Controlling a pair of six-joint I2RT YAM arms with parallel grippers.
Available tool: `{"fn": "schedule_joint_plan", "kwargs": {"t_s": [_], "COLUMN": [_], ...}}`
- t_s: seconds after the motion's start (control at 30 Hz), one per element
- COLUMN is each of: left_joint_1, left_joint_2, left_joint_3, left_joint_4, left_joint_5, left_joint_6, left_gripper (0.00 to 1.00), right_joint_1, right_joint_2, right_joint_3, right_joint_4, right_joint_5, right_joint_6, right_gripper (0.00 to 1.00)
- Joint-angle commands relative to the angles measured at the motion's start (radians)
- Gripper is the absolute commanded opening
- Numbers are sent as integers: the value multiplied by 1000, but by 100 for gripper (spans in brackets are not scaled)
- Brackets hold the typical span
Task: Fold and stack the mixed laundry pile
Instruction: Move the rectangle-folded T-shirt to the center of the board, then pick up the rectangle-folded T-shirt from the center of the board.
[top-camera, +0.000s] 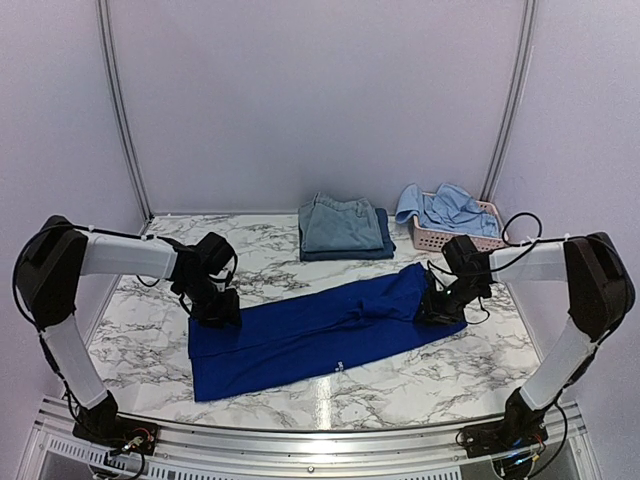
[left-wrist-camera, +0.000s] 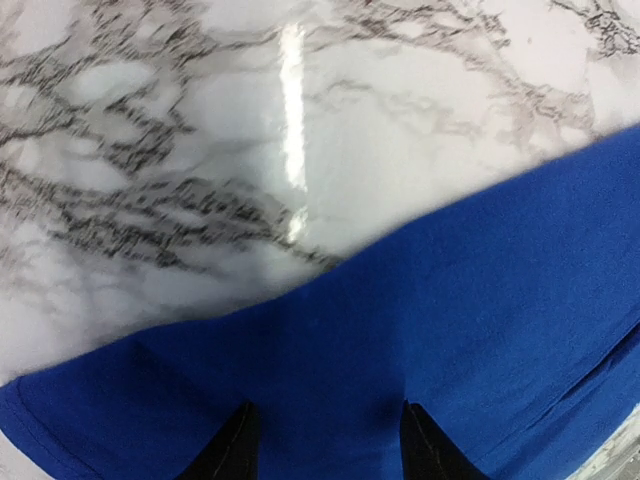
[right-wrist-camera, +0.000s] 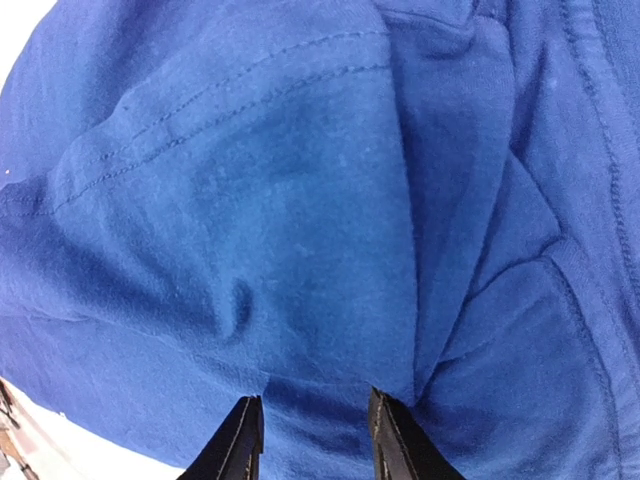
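Note:
A royal-blue T-shirt (top-camera: 320, 335) lies spread in a long band across the marble table (top-camera: 300, 275). My left gripper (top-camera: 218, 310) is open and sits low over the shirt's left end; in the left wrist view (left-wrist-camera: 325, 440) its fingers stand wide apart on the blue cloth (left-wrist-camera: 450, 320). My right gripper (top-camera: 437, 308) is open over the shirt's right end; in the right wrist view (right-wrist-camera: 312, 435) its fingers straddle creased cloth (right-wrist-camera: 280, 200). Folded faded denim (top-camera: 340, 225) lies on a navy piece (top-camera: 386, 245) at the back. A light-blue shirt (top-camera: 450, 210) is crumpled in the basket.
A pink lattice basket (top-camera: 440, 240) stands at the back right, close behind my right arm. White walls with metal rails enclose the table at the back and sides. Bare marble shows in front of the shirt and at the far left.

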Motion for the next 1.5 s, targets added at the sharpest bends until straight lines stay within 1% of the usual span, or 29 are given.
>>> {"fn": "schedule_joint_plan", "kwargs": {"t_s": [0.0, 0.07, 0.13, 0.2, 0.3, 0.37, 0.47, 0.57, 0.67, 0.73, 0.8, 1.0, 1.13, 1.27, 1.47], "left_joint_1": [-5, 17, 69, 142, 231, 281, 367, 427, 457, 458, 458, 458, 458, 455, 453], "left_joint_2": [51, 9, -49, -103, -163, -195, -240, -249, -267, -274, -281, -305, -333, -359, -387], "left_joint_3": [58, 80, 80, 59, 8, -25, -80, -104, -136, -152, -170, -203, -219, -234, -249], "left_joint_4": [30, 28, 19, 17, 14, 7, 8, -21, -36, -45, -50, -82, -88, -89, -90], "left_joint_5": [59, 73, 85, 121, 177, 191, 223, 229, 226, 225, 224, 190, 166, 164, 159], "left_joint_6": [12, 4, -17, -42, -73, -76, -89, -80, -91, -99, -96, -62, -64, -62, -54], "left_gripper": [50, 53, 55, 56, 58, 60, 63, 63, 62, 60, 58, 58, 58, 58, 58], "right_joint_1": [-34, 3, 84, 180, 369, 486, 639, 768, 868, 916, 954, 1049, 1091, 1097, 1097], "right_joint_2": [7, -43, -99, -134, -136, -90, 27, 184, 338, 427, 497, 640, 727, 759, 779], "right_joint_3": [32, 105, 178, 219, 237, 264, 363, 525, 708, 835, 926, 1063, 1170, 1189, 1171], "right_joint_4": [-100, -100, -104, -91, -11, 26, 80, 86, 68, 45, 44, 43, -53, -84, -56], "right_joint_5": [105, 96, 108, 96, 87, 97, 128, 144, 148, 137, 117, 95, 154, 208, 213], "right_joint_6": [-22, -56, -93, -98, -49, -17, -2, -21, -55, -70, -76, -99, -117, -117, -128], "right_gripper": [38, 40, 44, 47, 47, 47, 45, 42, 40, 38, 37, 36, 35, 35, 34]}}
